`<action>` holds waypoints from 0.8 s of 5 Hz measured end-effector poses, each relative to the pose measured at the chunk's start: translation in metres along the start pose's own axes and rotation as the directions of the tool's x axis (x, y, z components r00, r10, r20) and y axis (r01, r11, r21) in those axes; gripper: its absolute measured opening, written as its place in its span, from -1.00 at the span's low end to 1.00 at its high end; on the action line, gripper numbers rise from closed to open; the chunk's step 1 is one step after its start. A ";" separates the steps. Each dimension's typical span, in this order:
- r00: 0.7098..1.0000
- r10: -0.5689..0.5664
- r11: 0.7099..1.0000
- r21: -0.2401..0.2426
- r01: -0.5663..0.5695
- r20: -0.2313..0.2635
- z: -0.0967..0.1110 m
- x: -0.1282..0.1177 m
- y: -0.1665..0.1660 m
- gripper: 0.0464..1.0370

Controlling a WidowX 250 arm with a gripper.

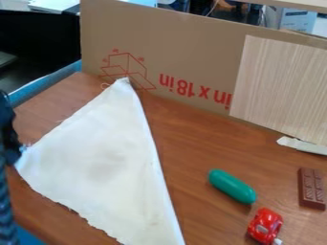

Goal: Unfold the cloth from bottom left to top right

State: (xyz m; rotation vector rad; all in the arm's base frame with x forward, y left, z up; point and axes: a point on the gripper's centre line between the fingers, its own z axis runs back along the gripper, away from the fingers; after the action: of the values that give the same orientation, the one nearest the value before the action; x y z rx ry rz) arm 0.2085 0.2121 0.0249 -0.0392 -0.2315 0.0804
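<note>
The white cloth (102, 162) lies on the brown table as a folded triangle. One corner points up toward the cardboard, another lies at the left, and the lower right part runs to the bottom edge of the view. A long straight edge forms its right side, while the lower left edge is frayed. At the left edge of the view is the black gripper (9, 136), partly cut off, right beside the cloth's left corner. Whether it touches the cloth there, I cannot tell.
A green capsule-shaped object (232, 186), a red toy car (265, 225) and a brown chocolate-bar toy (311, 188) lie right of the cloth. Behind stands a cardboard wall (191, 52) with a light wooden panel (281, 86). A whitish strip (302, 145) lies at the panel's foot.
</note>
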 end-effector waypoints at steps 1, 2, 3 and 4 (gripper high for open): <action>0.999 0.030 0.998 -0.060 -0.029 0.019 0.020 0.016 -0.004 -0.99; 0.999 0.048 0.995 -0.083 -0.048 0.000 0.034 0.045 -0.022 -0.99; 1.000 0.019 0.997 -0.070 -0.021 -0.025 0.040 0.083 -0.058 -0.99; 0.997 -0.052 0.991 -0.123 0.044 -0.065 0.031 0.117 -0.111 -0.99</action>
State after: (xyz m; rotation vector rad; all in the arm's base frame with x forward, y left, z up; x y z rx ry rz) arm 0.3236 0.1120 0.0869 -0.1574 -0.1691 0.0170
